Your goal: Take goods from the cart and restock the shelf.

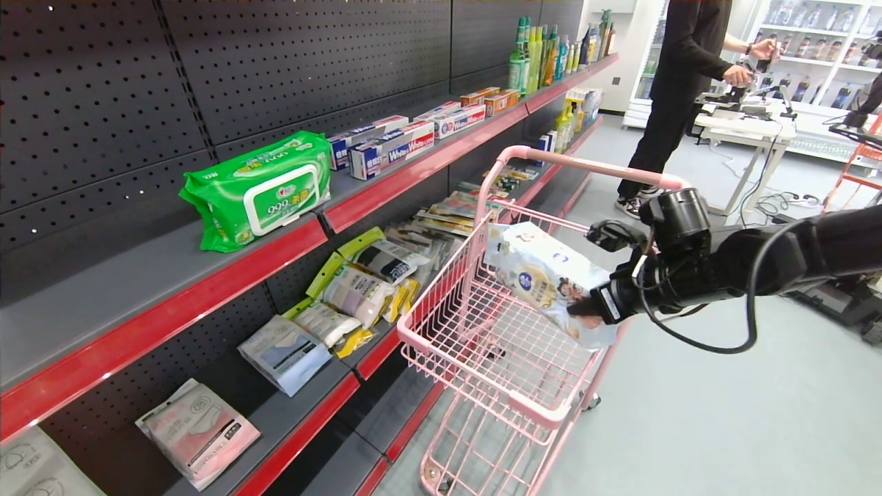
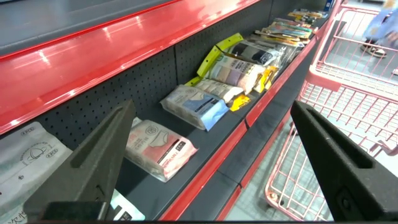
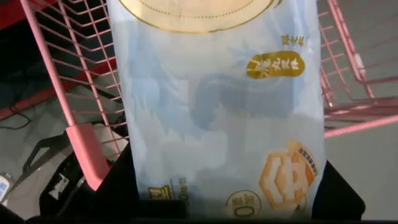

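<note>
Left wrist view shows the left end effector spread, facing the shelf beside the cart. Over the cart's basket, the right end effector pinches the pale pack by its lower end, probably holding it clear of the wires.

Pink all over, in an open wire grid: cart; pale blue and white with gold badges: bag at its 2 o'clock; bright green with a white label: wipes pack at 10 o'clock; grey boards edged red: shelf; black, dotted with holes: back panel.
</note>
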### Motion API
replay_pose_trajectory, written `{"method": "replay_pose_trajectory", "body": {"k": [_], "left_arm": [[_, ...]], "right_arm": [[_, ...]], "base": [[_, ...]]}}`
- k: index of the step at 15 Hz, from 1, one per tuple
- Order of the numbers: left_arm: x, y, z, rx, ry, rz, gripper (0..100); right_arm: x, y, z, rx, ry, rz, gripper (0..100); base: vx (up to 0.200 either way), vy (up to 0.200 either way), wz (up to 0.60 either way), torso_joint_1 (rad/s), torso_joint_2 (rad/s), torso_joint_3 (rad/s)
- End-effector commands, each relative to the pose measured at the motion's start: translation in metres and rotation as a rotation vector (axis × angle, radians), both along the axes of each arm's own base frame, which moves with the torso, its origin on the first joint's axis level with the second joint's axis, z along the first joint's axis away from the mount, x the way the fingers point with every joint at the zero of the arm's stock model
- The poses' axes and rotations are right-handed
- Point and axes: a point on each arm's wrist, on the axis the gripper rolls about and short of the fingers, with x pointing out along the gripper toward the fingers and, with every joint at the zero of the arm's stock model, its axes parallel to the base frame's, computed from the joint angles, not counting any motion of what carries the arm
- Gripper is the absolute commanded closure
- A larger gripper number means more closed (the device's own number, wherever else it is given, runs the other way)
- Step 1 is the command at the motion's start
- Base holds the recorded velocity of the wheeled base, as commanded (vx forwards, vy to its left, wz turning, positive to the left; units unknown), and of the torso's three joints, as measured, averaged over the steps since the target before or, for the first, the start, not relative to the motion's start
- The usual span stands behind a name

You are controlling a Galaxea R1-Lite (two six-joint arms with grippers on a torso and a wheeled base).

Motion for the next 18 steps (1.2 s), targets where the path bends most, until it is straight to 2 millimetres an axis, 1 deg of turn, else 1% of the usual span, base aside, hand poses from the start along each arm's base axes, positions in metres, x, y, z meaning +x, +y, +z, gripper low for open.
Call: {"method": "replay_pose_trajectory", "body": {"k": [1,2,5,6,8,10,11,13,14,15,16,18], "left_arm": [[0.0,0.0,0.0,0.0,0.001,0.001,0],[0.0,0.0,0.0,-0.001,0.001,0.001,0],[0.0,0.0,0.0,-0.001,0.001,0.001,0],[0.0,0.0,0.0,-0.001,0.001,-0.001,0],[0.0,0.0,0.0,-0.001,0.001,-0.001,0],[0.0,0.0,0.0,0.0,0.001,0.001,0],[0.0,0.0,0.0,-0.001,0.001,0.001,0],[0.0,0.0,0.0,-0.001,0.001,0.001,0],[0.0,0.0,0.0,0.0,0.001,0.001,0],[0.0,0.0,0.0,0.0,0.001,0.001,0],[0.0,0.0,0.0,0.0,0.001,-0.001,0],[0.0,0.0,0.0,-0.001,0.001,0.001,0]], "right_arm": [[-0.048,-0.011,0.052,0.011,-0.118,-0.133,100],[-0.068,-0.015,0.059,-0.001,-0.137,-0.181,100],[-0.128,-0.033,0.068,-0.086,-0.199,-0.294,100],[-0.131,-0.033,0.068,-0.087,-0.203,-0.295,100],[-0.177,-0.044,0.07,-0.096,-0.258,-0.324,100],[-0.21,-0.05,0.079,-0.107,-0.355,-0.334,100],[-0.223,-0.054,0.079,-0.111,-0.387,-0.336,100],[-0.242,-0.06,0.076,-0.125,-0.423,-0.337,100],[-0.248,-0.062,0.073,-0.133,-0.416,-0.342,100],[-0.248,-0.062,0.073,-0.133,-0.416,-0.342,100],[-0.258,-0.066,0.07,-0.151,-0.397,-0.349,100],[-0.262,-0.067,0.07,-0.165,-0.393,-0.342,100]], "base": [[0.0,0.0,0.0,0.0,0.0,0.0],[0.0,0.0,0.0,0.0,0.0,0.0],[0.0,0.0,0.0,0.0,0.0,0.0],[0.0,0.0,0.0,0.0,0.0,0.0],[0.0,0.0,0.0,0.0,0.0,0.0],[0.0,0.0,0.0,0.0,0.0,0.0],[0.0,0.0,0.0,0.139,-0.24,-0.149],[0.0,0.0,0.0,0.18,-0.45,-0.237],[0.0,0.0,0.0,0.237,-0.53,-0.3],[0.0,0.0,0.0,0.251,-0.57,-0.305],[0.0,0.0,0.0,0.261,-0.59,-0.334],[0.0,0.0,0.0,0.273,-0.61,-0.327]]}}
